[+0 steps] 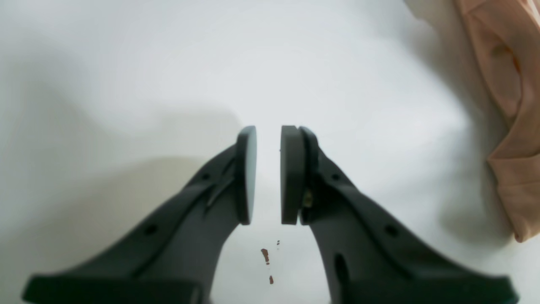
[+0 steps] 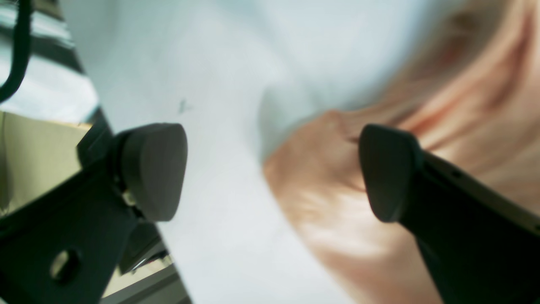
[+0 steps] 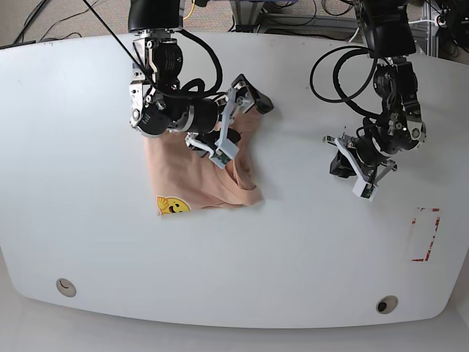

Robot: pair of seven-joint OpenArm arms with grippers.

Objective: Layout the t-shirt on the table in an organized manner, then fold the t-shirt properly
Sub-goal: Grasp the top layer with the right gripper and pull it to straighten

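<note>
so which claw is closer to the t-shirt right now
Right. The right claw hangs open directly over the t-shirt, while the left claw sits off to the side over bare table.

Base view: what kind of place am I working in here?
Likely a lab or test bench: a bare white table with a red marked rectangle, two arms over it, and loose cables behind. One t-shirt lies on it.

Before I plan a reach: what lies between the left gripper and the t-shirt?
Only bare white table lies between the left gripper and the t-shirt, as the base view shows.
</note>
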